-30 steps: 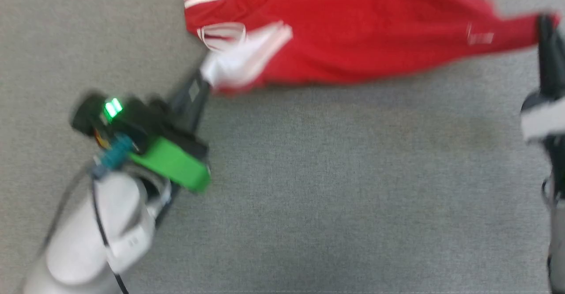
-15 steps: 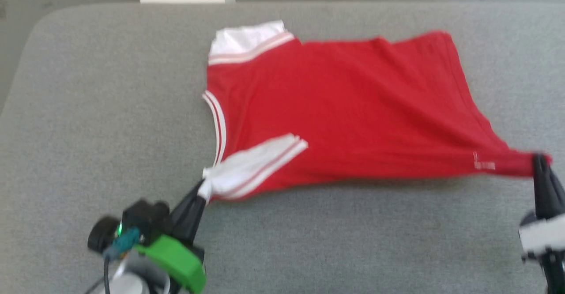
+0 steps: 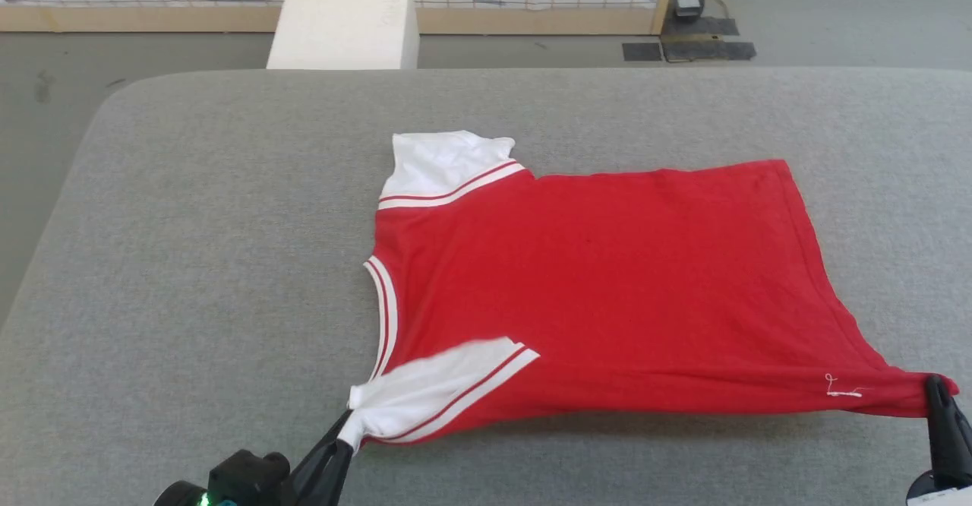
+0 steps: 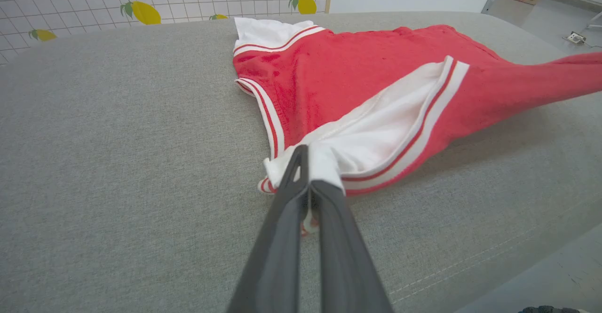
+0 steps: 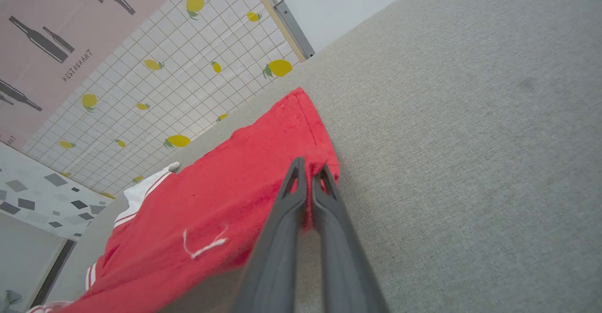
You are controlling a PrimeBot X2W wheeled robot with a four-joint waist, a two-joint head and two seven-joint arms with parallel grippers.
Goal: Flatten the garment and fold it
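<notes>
Two dark grippers pinch one garment (image 3: 607, 286), a red knit jersey with white sleeves and striped trim. It lies nearly flat on a grey, felt-like padded table (image 3: 190, 263).

Head view: left gripper (image 3: 345, 424) is clamped tight on the tip of the near white sleeve. Right gripper (image 3: 935, 386) is clamped on the near hem corner, which is pulled to a taut point. A white blocky box (image 3: 345, 20) sits behind the table.

Left wrist view: slim tapered fingers are pressed together on bunched sleeve cloth, and the sleeve is folded over the red body.

Right wrist view: fingers are pressed together on the red hem corner. A loose white thread (image 5: 202, 245) lies on the fabric.
</notes>
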